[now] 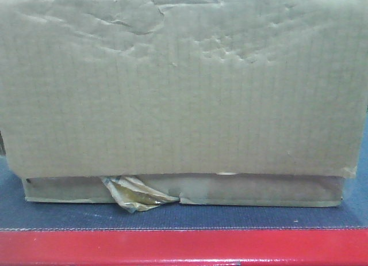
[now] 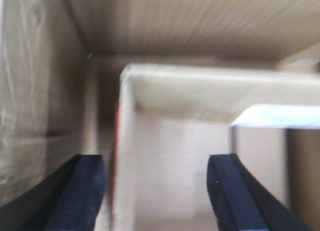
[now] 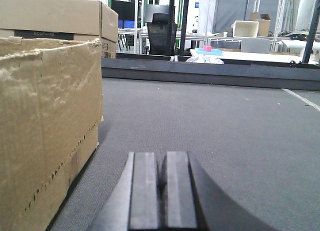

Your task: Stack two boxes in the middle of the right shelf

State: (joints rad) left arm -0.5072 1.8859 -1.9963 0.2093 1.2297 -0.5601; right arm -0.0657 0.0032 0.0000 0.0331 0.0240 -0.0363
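Left gripper (image 2: 159,193) is spread wide over a box wall (image 2: 126,141), so that arm looks nearer. Right gripper (image 3: 161,191) is pinched empty, a box (image 3: 45,131) off to its left. Tall box (image 1: 184,82) is seen stacked on shallow box (image 1: 259,190), on the mat (image 1: 57,217).

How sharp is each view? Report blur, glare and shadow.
Front-facing view: soft, evenly lit, faint gloss on the crumpled tape below the tall box. Left wrist view: heavily blurred, pale panel washed out beyond the left tool. Right wrist view: sharpest; right tool near, slightly soft.
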